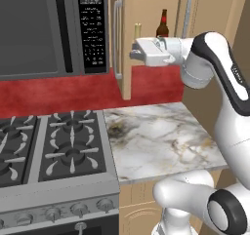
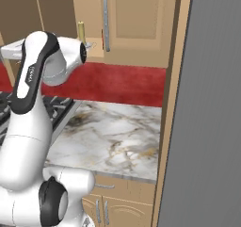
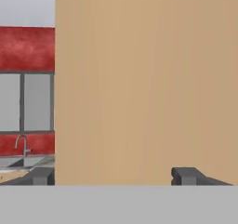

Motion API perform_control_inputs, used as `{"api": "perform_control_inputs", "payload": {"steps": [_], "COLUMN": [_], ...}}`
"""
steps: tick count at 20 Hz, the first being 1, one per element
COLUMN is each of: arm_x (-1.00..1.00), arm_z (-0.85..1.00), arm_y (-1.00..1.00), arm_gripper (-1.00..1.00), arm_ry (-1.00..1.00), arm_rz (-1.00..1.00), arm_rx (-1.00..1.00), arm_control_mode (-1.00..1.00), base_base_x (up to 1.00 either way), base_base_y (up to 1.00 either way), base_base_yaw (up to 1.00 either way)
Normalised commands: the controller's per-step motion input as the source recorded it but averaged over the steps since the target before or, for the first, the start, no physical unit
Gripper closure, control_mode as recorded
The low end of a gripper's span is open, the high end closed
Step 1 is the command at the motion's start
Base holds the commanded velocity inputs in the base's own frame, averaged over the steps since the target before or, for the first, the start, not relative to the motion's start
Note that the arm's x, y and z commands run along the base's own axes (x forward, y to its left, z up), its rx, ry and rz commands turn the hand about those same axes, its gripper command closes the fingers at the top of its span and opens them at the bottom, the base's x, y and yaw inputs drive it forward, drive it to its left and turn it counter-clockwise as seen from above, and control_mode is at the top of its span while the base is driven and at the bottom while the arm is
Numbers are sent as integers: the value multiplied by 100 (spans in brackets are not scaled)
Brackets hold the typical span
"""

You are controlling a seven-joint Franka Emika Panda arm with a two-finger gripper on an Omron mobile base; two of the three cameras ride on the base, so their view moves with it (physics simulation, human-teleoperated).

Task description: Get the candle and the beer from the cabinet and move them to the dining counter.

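Judging progress, we found little done: candle (image 1: 137,30) and beer (image 1: 162,24) stood in the cabinet (image 1: 128,58); our end effector (image 3: 111,175), apparently facing its door, was spread, empty.

cabinet (image 1: 128,48) shelf, candle (image 1: 137,30), beer (image 1: 162,24)

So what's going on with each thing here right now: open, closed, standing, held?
cabinet: door open.
beer: upright on the cabinet shelf, not held.
candle: upright on the shelf just behind the robot's hand, not gripped.
gripper: jaws wide open, nothing between them, facing a tan cabinet panel.
microwave: door shut, display lit.
stove: no flames, nothing on the burners.
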Motion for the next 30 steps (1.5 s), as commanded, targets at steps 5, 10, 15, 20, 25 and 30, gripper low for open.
{"api": "perform_control_inputs", "payload": {"steps": [5, 10, 15, 20, 25, 30], "arm_x": [6, -1, -15, -33, -26, -18], "arm_z": [0, 0, 1, 15, 22, 29], "arm_y": [40, -2, -31, -44, -69, -75], "arm_gripper": [-100, -100, -100, -100, -100, -100], "arm_ry": [0, -5, -18, -9, 1, 7], "arm_rz": [8, -4, -11, -16, -23, -36], "arm_rx": [0, 3, 8, 0, -2, 0], "arm_control_mode": [-100, -100, -100, -100, -100, -100], "base_base_x": [0, 0, 0, 0, 0, 0], "base_base_y": [0, 0, 0, 0, 0, 0], "base_base_yaw": [0, 0, 0, 0, 0, 0]}}
